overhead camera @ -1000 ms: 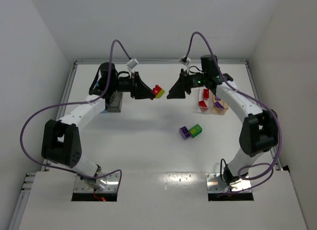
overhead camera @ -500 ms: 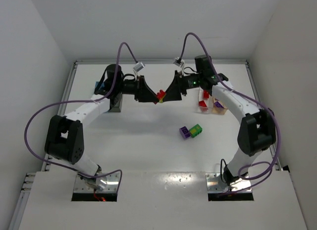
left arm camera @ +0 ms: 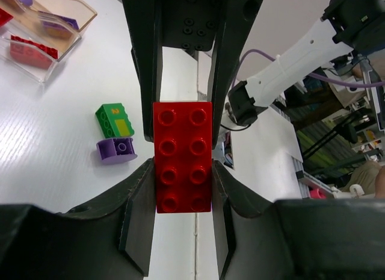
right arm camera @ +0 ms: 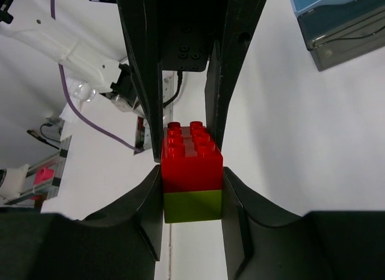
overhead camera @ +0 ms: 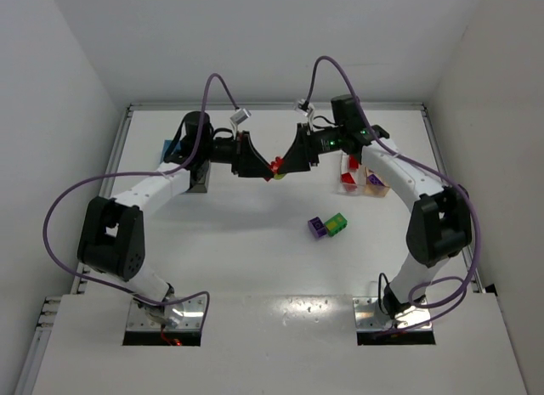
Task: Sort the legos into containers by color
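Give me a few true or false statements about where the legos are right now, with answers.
1. The left gripper and the right gripper are both shut on one red and yellow-green lego stack. True.
2. That stack sits on the table. False: it is held up above it.
3. A purple and green lego clump lies on the table. True.
4. The clear bin holds green legos. False: it holds red legos.
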Available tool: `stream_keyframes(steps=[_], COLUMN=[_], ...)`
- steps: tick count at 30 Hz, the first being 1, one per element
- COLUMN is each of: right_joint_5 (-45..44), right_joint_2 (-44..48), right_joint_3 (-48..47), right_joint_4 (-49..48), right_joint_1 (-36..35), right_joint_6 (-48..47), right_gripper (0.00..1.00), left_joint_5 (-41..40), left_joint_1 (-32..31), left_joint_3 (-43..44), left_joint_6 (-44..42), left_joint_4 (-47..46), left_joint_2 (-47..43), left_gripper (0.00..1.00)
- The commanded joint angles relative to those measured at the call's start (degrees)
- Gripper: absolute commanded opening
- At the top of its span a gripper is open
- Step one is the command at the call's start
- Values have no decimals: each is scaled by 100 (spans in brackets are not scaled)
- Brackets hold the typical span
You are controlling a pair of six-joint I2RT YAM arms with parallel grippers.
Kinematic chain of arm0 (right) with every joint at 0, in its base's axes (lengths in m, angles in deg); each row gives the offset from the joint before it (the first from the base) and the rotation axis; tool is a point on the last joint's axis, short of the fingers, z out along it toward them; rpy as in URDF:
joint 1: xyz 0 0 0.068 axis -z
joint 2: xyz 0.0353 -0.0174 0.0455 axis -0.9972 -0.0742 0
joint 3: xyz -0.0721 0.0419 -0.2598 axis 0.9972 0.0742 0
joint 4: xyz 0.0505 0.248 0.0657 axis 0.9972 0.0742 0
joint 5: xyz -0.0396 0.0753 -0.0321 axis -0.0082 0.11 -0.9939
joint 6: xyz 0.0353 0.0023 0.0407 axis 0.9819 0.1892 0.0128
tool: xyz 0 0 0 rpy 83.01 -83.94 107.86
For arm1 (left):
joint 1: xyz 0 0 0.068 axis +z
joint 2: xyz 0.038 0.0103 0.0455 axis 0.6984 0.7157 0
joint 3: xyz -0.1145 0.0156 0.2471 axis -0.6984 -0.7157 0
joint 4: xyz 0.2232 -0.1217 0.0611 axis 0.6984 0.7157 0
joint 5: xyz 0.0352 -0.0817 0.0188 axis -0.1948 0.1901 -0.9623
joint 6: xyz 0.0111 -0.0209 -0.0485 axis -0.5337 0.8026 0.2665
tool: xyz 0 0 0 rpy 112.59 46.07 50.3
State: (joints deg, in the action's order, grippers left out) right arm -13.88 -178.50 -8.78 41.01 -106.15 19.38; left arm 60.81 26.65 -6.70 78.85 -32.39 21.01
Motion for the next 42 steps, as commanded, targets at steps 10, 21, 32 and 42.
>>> stream_keyframes(steps=[10, 21, 32, 42], right_joint_5=[-298, -1817, -3436, -2892], right_joint_2=[552, 1922, 3136, 3366], right_joint_3=[444, 762, 1243, 1350], right_joint_4=[1149, 1595, 1475, 1360], right_joint_1=[-78, 870, 2364, 3508], right_joint_6=[-1507, -1507, -989, -707], right_gripper=[0, 0, 0, 0], left_joint_5=[-907, -2488, -3456, -3632], left_joint_1=[1624, -217, -1557, -2119], left_joint_3=[-486, -23, 3079, 5375], left_joint_6=[2688, -155, -282, -203], left_joint_4=[-3374, -215, 1042, 1125], left_joint_2=[-147, 167, 3136, 4836], left_gripper=[13, 13, 13, 17])
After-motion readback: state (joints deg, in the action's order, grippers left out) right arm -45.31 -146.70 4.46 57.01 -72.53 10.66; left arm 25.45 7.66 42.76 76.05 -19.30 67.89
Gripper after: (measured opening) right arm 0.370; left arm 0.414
